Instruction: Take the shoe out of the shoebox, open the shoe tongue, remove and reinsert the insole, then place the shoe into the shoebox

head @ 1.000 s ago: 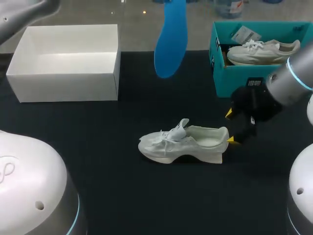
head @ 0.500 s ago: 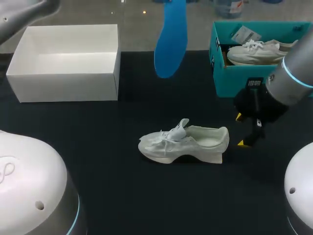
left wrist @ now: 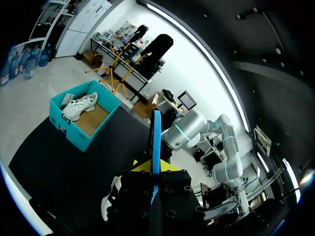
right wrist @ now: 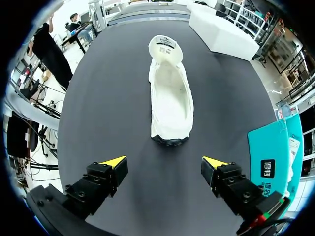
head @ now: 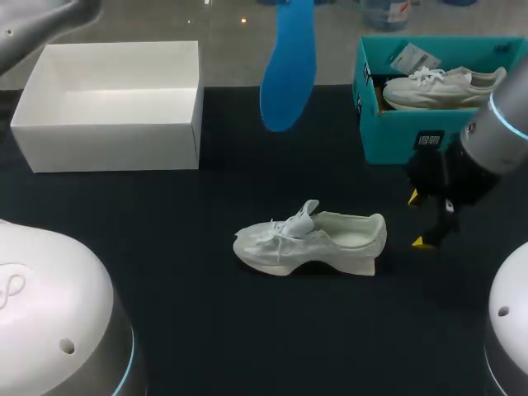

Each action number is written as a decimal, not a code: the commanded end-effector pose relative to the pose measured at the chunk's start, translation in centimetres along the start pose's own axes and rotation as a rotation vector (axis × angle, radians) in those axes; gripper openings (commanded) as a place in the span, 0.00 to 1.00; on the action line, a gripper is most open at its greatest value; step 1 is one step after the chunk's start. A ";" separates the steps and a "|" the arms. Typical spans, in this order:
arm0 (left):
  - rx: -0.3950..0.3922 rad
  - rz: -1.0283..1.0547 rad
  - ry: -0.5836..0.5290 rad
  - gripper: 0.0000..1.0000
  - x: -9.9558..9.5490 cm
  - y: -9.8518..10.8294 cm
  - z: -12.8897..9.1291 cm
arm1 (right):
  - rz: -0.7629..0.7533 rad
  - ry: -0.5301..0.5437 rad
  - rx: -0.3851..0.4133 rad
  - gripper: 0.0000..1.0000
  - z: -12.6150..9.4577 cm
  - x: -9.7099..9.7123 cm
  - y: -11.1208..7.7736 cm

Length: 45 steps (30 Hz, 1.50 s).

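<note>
My left gripper (left wrist: 154, 173) is clamped on the bendy-looking blue insole (head: 289, 70) above the table (head: 165, 272), right gripper (head: 419, 219) is wide open & empty near the heel of the white sneaker (head: 309, 243) mid-table; looks light/soft, so I'd pinch the heel collar imo.

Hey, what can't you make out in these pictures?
Head view: the top edge cuts off the insole, so the left gripper holding it is out of sight.
Head view: the right arm hides the right end of the teal box.
Left wrist view: the gripper's body hides most of the white shoe.
</note>
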<state>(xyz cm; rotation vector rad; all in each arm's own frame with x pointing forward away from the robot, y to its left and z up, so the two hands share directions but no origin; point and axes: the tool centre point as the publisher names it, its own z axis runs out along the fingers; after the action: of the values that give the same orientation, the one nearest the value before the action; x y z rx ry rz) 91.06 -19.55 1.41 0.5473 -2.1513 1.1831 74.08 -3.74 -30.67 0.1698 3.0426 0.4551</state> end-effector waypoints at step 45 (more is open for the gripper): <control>-0.013 -0.034 0.037 0.00 0.7 -0.6 -0.6 | 0.025 -0.002 0.007 1.00 2.9 -4.2 5.4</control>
<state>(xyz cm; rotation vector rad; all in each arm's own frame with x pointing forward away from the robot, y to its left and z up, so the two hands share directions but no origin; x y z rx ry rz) 91.14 -19.46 2.48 0.5515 -2.1085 1.1513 78.11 0.70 -30.42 0.2040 3.0441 0.4320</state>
